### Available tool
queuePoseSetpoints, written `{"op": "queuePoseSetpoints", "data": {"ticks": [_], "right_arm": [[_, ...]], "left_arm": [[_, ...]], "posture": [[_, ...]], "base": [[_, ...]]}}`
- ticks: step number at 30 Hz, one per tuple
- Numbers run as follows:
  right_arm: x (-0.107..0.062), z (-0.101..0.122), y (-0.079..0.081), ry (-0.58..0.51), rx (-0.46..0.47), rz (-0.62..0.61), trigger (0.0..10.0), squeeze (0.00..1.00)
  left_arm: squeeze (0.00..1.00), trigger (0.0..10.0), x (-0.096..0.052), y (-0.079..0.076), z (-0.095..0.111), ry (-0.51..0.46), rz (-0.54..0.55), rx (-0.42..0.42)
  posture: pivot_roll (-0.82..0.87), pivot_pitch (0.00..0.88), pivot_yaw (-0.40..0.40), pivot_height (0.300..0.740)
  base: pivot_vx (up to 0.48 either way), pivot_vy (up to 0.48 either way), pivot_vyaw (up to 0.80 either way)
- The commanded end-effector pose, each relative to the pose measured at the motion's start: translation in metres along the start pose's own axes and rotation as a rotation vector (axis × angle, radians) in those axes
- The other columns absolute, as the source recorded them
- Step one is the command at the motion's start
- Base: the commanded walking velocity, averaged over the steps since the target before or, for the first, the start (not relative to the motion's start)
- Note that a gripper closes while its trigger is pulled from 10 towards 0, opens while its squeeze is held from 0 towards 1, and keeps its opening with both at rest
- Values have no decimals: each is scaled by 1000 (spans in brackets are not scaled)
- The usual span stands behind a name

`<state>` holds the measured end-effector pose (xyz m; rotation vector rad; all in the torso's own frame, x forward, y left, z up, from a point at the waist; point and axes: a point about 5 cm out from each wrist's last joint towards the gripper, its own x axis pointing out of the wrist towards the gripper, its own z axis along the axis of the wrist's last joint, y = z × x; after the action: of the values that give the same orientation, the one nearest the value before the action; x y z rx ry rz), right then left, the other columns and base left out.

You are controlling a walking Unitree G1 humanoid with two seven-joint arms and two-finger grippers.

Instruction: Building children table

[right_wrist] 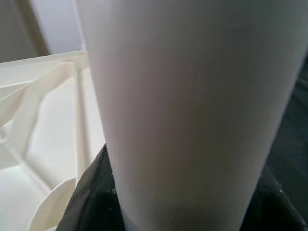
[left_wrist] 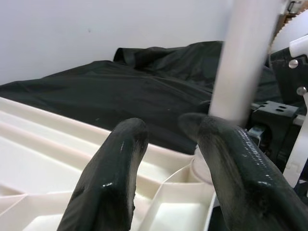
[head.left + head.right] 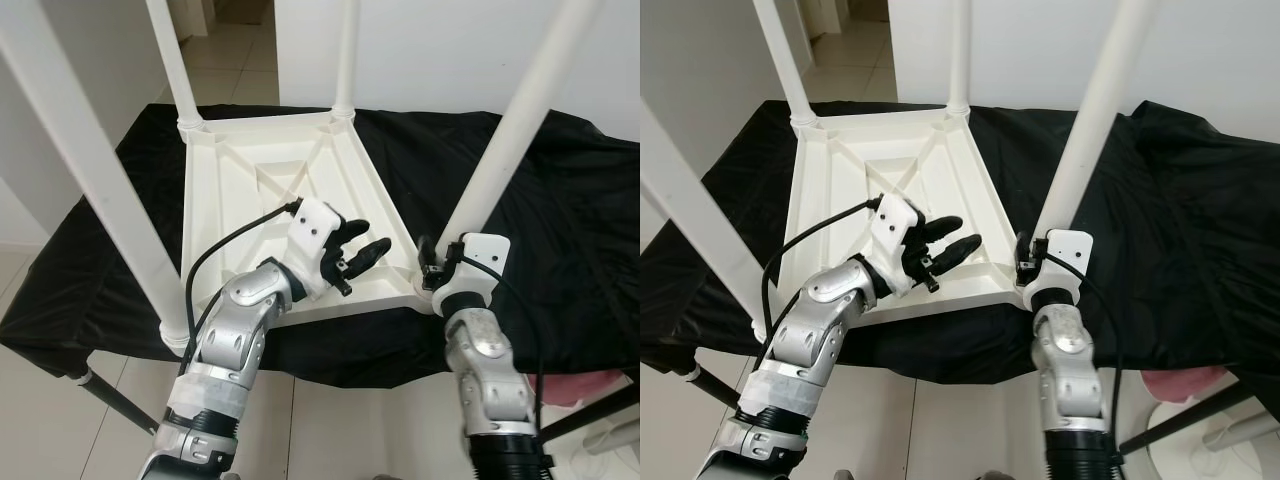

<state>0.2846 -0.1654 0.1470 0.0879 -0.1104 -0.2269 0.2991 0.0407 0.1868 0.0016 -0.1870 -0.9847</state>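
A white children's table lies upside down on a black cloth, its four white legs pointing up. My right gripper is shut on the near right leg at its base, by the table's corner socket. In the right wrist view this leg stands close, with my black fingers at either side of it. My left gripper hangs open over the ribbed underside near that same corner, holding nothing. Its fingers point towards the leg.
The near left leg rises steeply close to my left arm. Two far legs stand at the back edge. The black cloth covers a low stand with a dark frame leg. Tiled floor lies below, and a pink object at lower right.
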Motion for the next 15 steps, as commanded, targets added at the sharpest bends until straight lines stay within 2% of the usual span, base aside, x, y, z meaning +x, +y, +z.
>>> {"op": "queuePoseSetpoints", "data": {"ticks": [1,3,12,13,15], "right_arm": [[-2,-4,-14,26,30,-95,10000,0],[-7,-6,-17,26,25,-192,10000,0],[-8,-7,-11,36,22,-159,10000,0],[-7,-6,-9,32,16,-150,10000,1000],[-5,-3,-10,16,0,-144,10000,1000]], "left_arm": [[0,10000,1,3,-2,4,58,-8],[0,10000,2,3,-2,2,54,-9],[0,10000,0,0,-4,14,35,-2],[0,10000,-2,0,-5,23,28,2],[0,10000,-7,-3,-11,57,6,18]], "posture": [[-79,0,6,740],[-79,0,7,740],[-74,0,2,740],[-73,0,2,740],[-73,0,1,740]], "base": [[0,0,0],[0,0,0],[0,0,0],[0,0,0],[0,0,0]]}}
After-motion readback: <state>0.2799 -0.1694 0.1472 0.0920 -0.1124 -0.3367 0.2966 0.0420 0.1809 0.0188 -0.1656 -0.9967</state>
